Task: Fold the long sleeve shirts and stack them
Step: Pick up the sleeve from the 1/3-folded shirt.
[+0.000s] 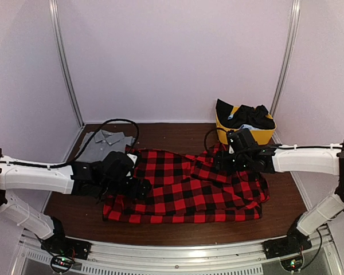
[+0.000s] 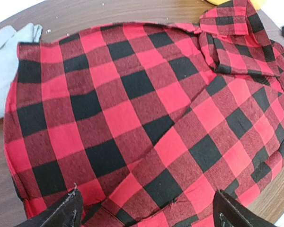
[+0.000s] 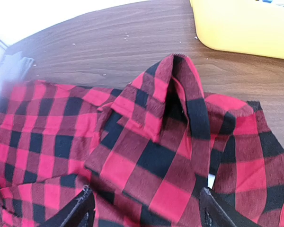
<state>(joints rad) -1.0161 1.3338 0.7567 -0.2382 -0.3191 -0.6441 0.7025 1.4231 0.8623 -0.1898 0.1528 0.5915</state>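
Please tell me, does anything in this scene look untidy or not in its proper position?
Yes. The red-and-black flannel shirt lies mostly flat, but its end under the right gripper is bunched into raised, crooked folds. Dark clothes also hang over the rim of the yellow bin instead of lying inside.

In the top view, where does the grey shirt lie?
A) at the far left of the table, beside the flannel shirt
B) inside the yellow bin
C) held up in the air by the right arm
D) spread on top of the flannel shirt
A: the grey shirt lies flat at the far left of the table, beside the flannel shirt; the yellow bin stands far right.
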